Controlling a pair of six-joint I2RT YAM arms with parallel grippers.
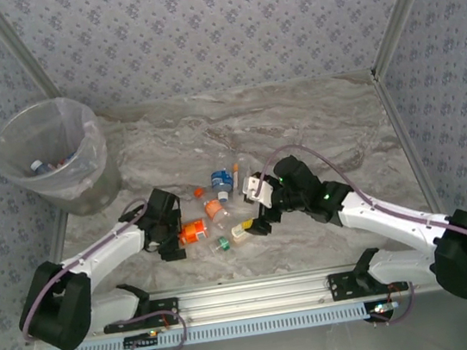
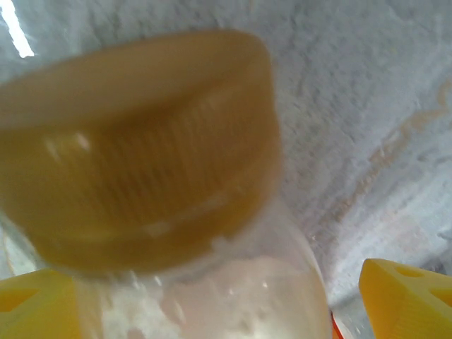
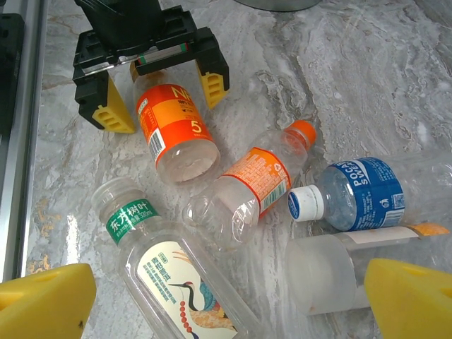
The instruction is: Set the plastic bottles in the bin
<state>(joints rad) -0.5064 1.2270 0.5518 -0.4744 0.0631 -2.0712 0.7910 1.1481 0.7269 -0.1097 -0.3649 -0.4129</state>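
Grasp step: orange bottle point(image 3: 173, 123) is straddled by wide left fingers point(image 3: 113, 113), not yet clamped. Right fingers point(image 3: 42, 304) are held wide. Closure is needed next, then carry to bin point(image 1: 85, 174).

Clear, glossy plastic bottles point(image 3: 251, 187) lie on a smooth marble-patterned table point(image 3: 367, 85); the bin point(image 1: 53, 157) is cloudy translucent plastic.

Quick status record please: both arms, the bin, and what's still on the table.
left gripper: jaws open, astride the orange-label bottle, gap on one side
right gripper: jaws open, holding nothing, over the loose bottles
bin: far left corner, upright, something already inside
loose bottles: four others, lying on the table between the arms
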